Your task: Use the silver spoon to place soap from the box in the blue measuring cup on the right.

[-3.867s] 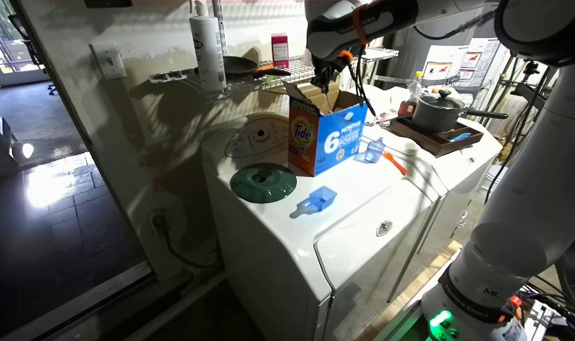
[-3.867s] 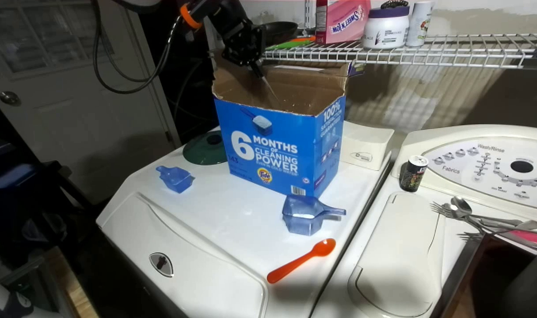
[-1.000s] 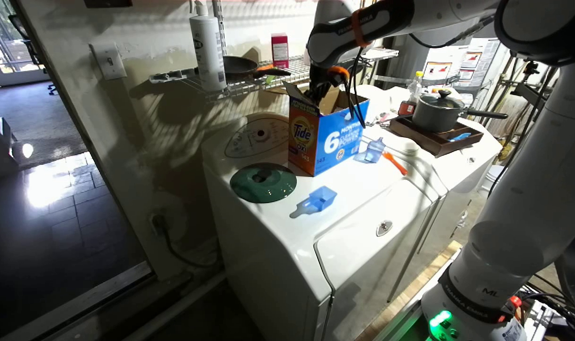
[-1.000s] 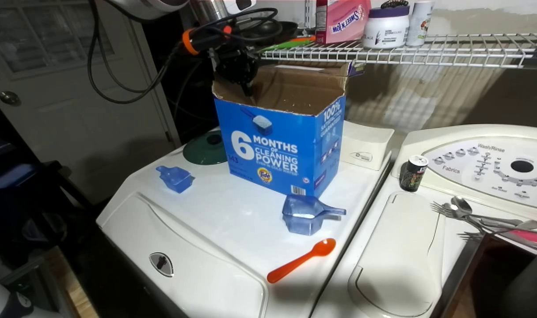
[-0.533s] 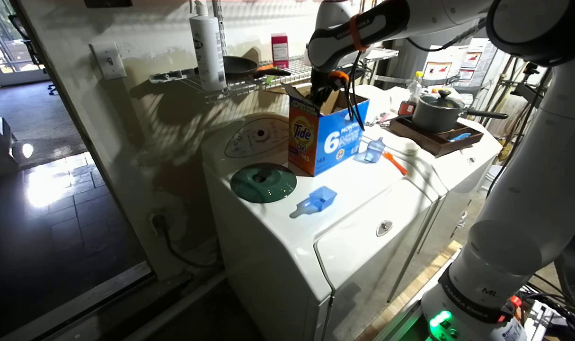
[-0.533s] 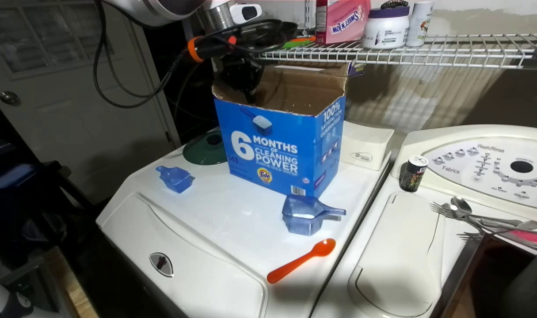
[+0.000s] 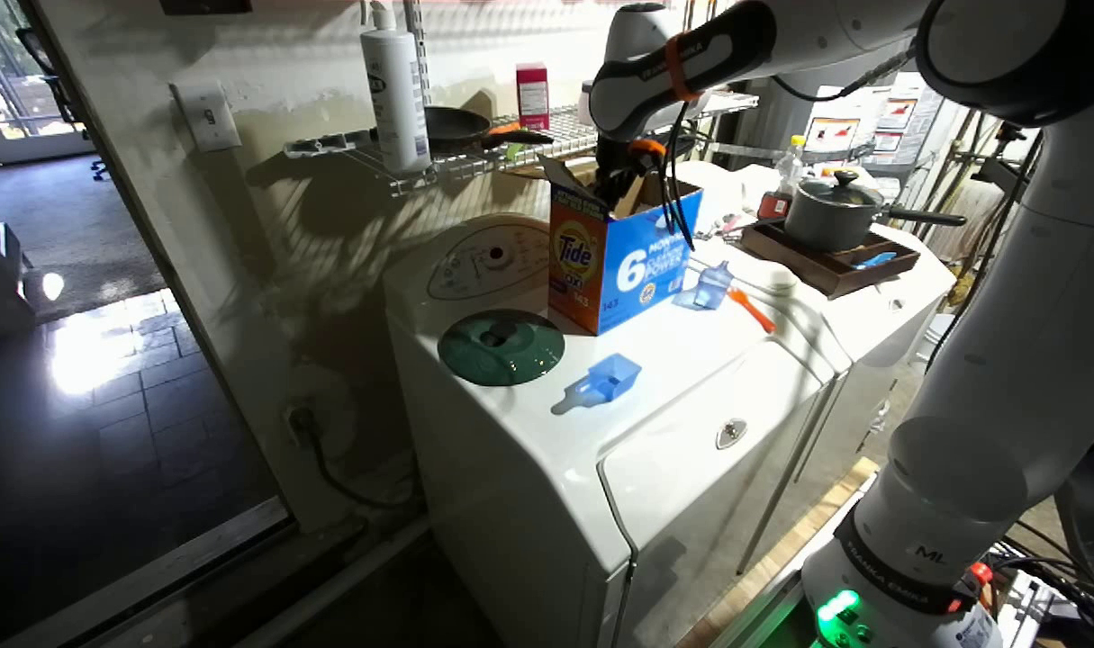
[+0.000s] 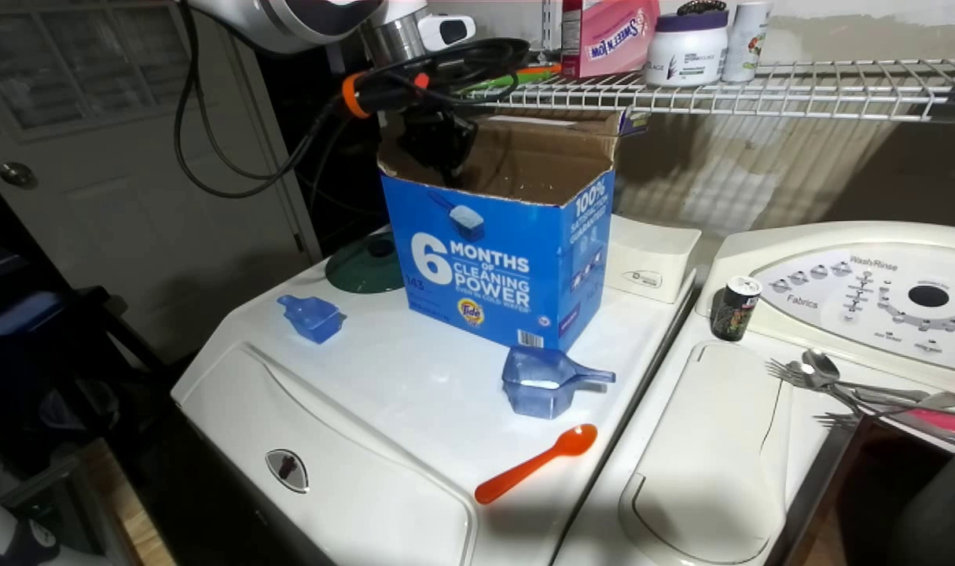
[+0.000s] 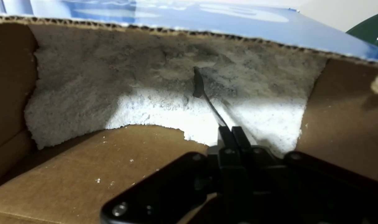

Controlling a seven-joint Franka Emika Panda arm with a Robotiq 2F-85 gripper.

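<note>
White enamel table (image 8: 422, 385) is standing by a white wire shelf (image 8: 791, 98) that is carrying a pink carton (image 8: 615, 39) and a purple-lidded white jar (image 8: 685, 55). Big brown cardboard box (image 8: 477, 275), one face printed blue, is sitting on the table, top open, white powdered soap (image 9: 254, 77) lying inside. Black two-fingered hand (image 9: 233, 133) is hanging in the box mouth, clenched, gripping a thin silver metal spoon (image 9: 198, 84) by the handle. Spoon's bowl is showing against the soap; cannot tell whether it is dug in. Box walls are surrounding the hand and hiding the spoon in both exterior views; black cables (image 7: 663, 184) are dangling before the blue face. Mid-blue plastic measuring cup (image 8: 541, 397) is sitting just beside the box's near bottom corner, contact unclear, orange plastic spoon (image 8: 536, 465) lying near it. Paler blue plastic scoop (image 8: 314, 318) is resting well apart from the cup; round green lid (image 7: 506, 360) is lying near the box. Farther off, loose silver cutlery (image 8: 839, 387) is lying piled, and a dark brown wooden tray (image 7: 791, 269) is holding a lidded grey pot (image 7: 830, 220).
</note>
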